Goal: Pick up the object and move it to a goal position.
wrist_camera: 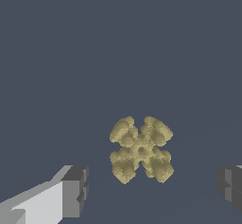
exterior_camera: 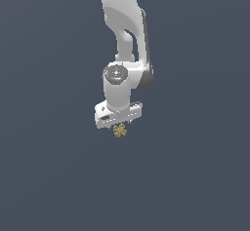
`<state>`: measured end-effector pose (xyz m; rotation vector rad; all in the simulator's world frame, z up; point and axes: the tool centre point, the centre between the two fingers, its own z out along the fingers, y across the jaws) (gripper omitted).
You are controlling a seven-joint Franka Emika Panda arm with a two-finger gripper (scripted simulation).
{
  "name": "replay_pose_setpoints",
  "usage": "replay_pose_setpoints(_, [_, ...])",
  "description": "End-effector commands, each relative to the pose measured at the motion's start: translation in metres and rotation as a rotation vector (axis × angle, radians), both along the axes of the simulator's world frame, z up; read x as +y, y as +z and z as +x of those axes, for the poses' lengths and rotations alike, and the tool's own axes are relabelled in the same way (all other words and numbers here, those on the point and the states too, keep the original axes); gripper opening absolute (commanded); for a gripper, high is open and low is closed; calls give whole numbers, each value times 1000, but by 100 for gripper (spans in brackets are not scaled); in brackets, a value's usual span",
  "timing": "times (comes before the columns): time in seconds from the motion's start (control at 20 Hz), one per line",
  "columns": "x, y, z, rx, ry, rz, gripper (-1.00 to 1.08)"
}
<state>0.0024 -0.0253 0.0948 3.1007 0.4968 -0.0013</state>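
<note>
The object (wrist_camera: pixel 141 149), a small yellowish-tan cluster of knobby lobes arranged like a four-armed star, lay on the plain dark grey desk (exterior_camera: pixel 49 176). In the exterior view it (exterior_camera: pixel 120 131) sat directly under the white hand of the arm, partly tucked beneath its lower edge and far smaller than the hand itself.

In the wrist view the cluster lay between the two dark finger pads (wrist_camera: pixel 75 190), a little ahead of them, with open desk showing on both sides of it. Nothing touched it. The pincer (exterior_camera: pixel 118 125) was spread wide, one pad at each side of the view, well clear of the lobes. That spacing probably served the approach: spread fingers could straddle the lumpy shape without knocking it aside.

The arm (exterior_camera: pixel 124 20) hung almost straight down over the spot, wrist vertical, which put the fingers square to the desk for a top-down grip. Judging by this, the grasp had not yet been made; a further drop seemed needed before closing. The uneven lobes might let the object twist or slip when squeezed. No goal marker was visible in either view.
</note>
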Motion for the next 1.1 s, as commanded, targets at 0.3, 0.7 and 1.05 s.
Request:
replay_pose_setpoints(0.3, [0, -5, 0, 0, 20, 1, 100])
replay_pose_setpoints(0.7, [0, -39, -1, 0, 23, 1, 100])
replay_pose_setpoints(1.05, [0, -55, 0, -1, 24, 1, 100])
